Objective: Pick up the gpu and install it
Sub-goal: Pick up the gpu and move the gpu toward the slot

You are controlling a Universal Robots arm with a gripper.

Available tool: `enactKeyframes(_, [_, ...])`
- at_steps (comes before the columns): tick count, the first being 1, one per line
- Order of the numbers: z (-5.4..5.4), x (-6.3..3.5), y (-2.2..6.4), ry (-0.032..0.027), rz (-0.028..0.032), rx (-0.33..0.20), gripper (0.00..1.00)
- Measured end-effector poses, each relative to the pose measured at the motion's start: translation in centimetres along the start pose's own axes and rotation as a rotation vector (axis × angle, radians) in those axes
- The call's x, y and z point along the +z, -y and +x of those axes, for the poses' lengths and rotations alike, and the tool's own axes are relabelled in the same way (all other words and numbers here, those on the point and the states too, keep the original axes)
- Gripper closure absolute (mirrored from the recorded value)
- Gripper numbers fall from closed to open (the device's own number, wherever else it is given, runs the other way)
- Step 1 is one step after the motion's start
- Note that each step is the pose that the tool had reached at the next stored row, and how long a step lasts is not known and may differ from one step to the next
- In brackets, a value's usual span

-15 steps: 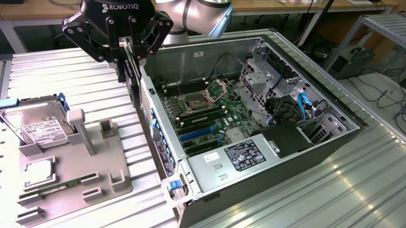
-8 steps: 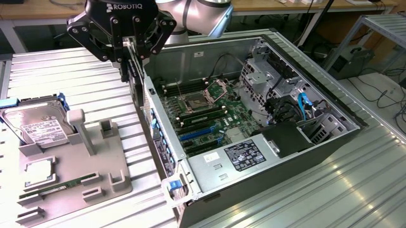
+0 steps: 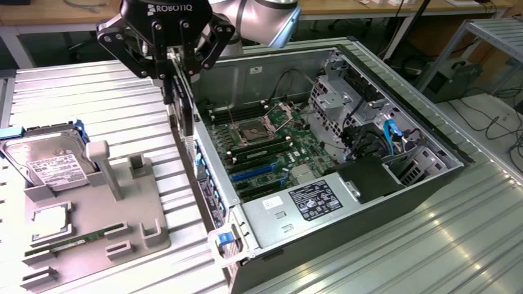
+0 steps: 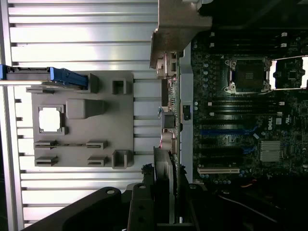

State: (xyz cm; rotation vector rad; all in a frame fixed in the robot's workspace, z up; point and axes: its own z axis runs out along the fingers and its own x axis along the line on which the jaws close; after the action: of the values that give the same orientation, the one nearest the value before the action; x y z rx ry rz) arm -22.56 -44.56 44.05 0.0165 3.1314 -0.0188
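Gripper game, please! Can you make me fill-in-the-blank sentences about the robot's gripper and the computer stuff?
1. The black robot gripper is ____ on the thin flat black gpu card, holding it edge-down.
2. The silver hard drive in the grey holder has a ____ label.
3. The grey metal computer case lies with its side ____, so the green motherboard shows.

Missing words: shut; white; open.
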Motion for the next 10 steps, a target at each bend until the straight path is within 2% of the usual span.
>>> enactKeyframes(10, [-0.96, 0.01, -0.01, 0.0, 0.0, 0.0, 0.72])
